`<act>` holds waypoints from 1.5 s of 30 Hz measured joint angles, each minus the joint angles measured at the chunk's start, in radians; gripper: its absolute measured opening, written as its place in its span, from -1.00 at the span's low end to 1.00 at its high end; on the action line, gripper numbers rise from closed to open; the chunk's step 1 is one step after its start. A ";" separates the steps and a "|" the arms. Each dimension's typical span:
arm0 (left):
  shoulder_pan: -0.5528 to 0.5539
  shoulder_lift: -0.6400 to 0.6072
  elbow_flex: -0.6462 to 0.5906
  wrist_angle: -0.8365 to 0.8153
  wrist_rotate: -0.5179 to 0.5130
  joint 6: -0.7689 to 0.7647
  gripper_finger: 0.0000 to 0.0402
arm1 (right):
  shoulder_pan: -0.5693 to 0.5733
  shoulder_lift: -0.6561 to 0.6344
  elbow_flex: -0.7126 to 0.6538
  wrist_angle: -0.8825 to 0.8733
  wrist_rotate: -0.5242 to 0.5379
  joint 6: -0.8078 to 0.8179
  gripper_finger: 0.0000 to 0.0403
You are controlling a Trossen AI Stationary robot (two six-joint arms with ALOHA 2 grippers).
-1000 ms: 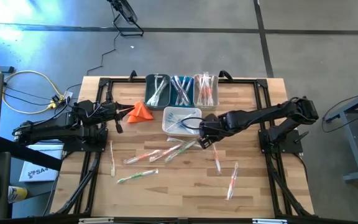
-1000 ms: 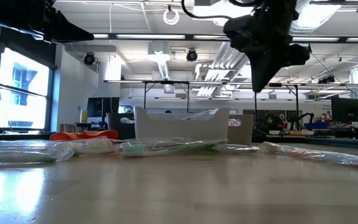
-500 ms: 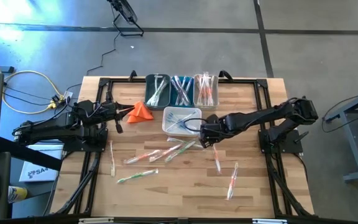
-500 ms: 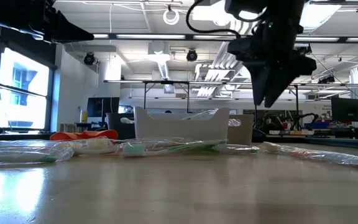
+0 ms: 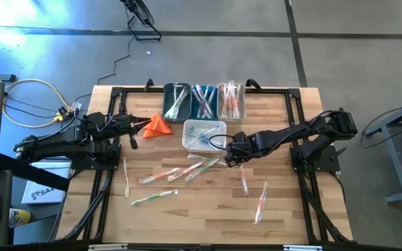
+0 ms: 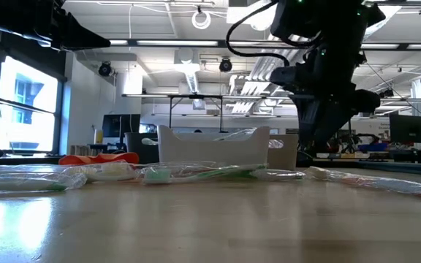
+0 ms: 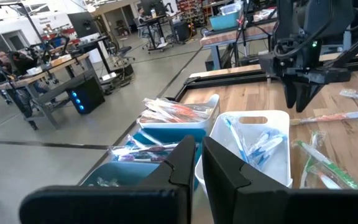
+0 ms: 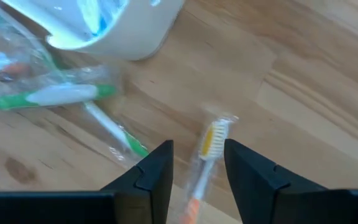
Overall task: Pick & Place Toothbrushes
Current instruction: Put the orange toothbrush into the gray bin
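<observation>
Wrapped toothbrushes (image 5: 175, 172) lie scattered on the near half of the wooden table (image 5: 208, 209). The right gripper (image 5: 233, 159), fingers apart and empty, hangs over an orange one (image 8: 207, 158) beside the white bin (image 5: 202, 134). Far left, the left gripper (image 5: 132, 127) waits, closed.
</observation>
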 joint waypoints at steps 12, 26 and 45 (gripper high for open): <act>0.000 0.000 0.000 0.000 0.000 0.000 -0.88 | 0.010 0.000 -0.102 0.101 -0.041 0.052 -0.33; 0.000 0.000 0.000 0.000 0.000 0.000 -0.88 | 0.026 0.000 -0.181 0.196 -0.045 0.052 -0.33; 0.000 0.000 0.000 0.000 0.000 0.000 -0.88 | 0.026 0.000 -0.205 0.218 -0.018 0.051 -0.66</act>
